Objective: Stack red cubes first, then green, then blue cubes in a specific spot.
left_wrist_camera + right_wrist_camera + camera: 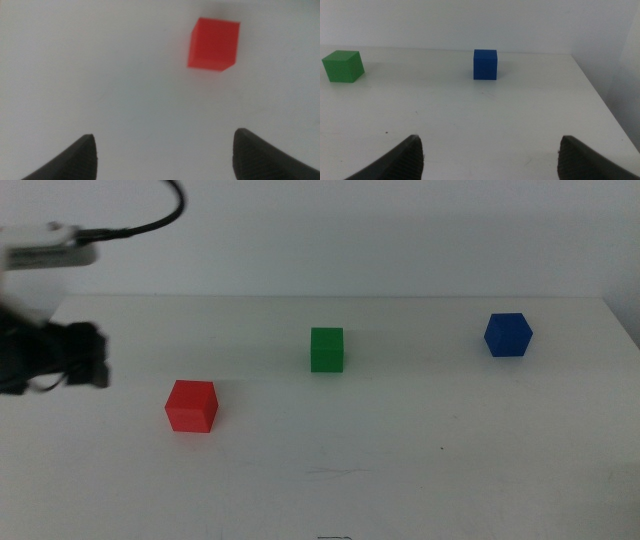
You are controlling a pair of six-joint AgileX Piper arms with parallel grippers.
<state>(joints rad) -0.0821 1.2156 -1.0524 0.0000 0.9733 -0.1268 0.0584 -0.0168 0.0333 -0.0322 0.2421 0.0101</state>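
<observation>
White and smooth, the tabletop (400, 470) is filling almost all of what I am seeing, with a pale wall behind it. Three small matte cubes are standing on it, all well apart: the bright-red cube (191, 405) nearest to me on the left, the green cube (327, 349) in the middle and further back, the dark-blue cube (508, 335) far on the right. Nothing is stacked yet, and I am not seeing any mark for the stacking spot.

I am bringing the left gripper (165, 155) above the table; in the middle view the left arm (55, 355) is showing blurred at the left edge, near the red cube but not touching it. Its jaws are spread wide and are holding nothing. In the left wrist view the red cube (214, 44) is lying ahead of the jaws and off to one side, not between them.

To do this step well, I think I must first centre the gripper over the red cube, turn the jaws parallel to two flat faces, then descend straight so that no jaw is pushing the cube away.

The right gripper (490, 155) is waiting low over the table, also spread and empty, with the blue cube (485, 64) ahead and the green cube (343, 65) beside.
</observation>
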